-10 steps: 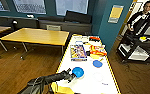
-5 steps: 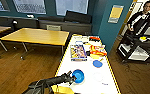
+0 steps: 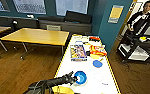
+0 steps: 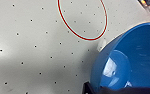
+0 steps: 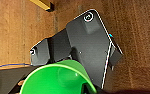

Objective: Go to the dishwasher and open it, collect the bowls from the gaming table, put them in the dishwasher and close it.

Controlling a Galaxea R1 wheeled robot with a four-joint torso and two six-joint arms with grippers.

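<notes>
The gaming table [image 3: 66,65], white-topped with a yellow edge, runs away from me. Near its close end a bright blue bowl [image 3: 80,77] is tilted, and my left gripper [image 3: 73,79] is shut on its rim. In the left wrist view the blue bowl [image 4: 131,62] hangs close over the dotted white top [image 4: 36,50]. My right gripper [image 5: 87,88] is shut on a green bowl [image 5: 58,78] above the wooden floor. The dishwasher is out of view.
A flat blue disc [image 3: 97,63], a colourful box [image 3: 78,52] and red and yellow items [image 3: 98,50] lie farther along the table. Yellow-topped tables [image 3: 38,36] stand to the left. A person [image 3: 141,21] stands behind a cart [image 3: 138,48] at right. A yellow rounded thing [image 3: 63,89] sits under my arm.
The left gripper and the blue bowl have shifted slightly toward me along the table. Nothing else has visibly moved.
</notes>
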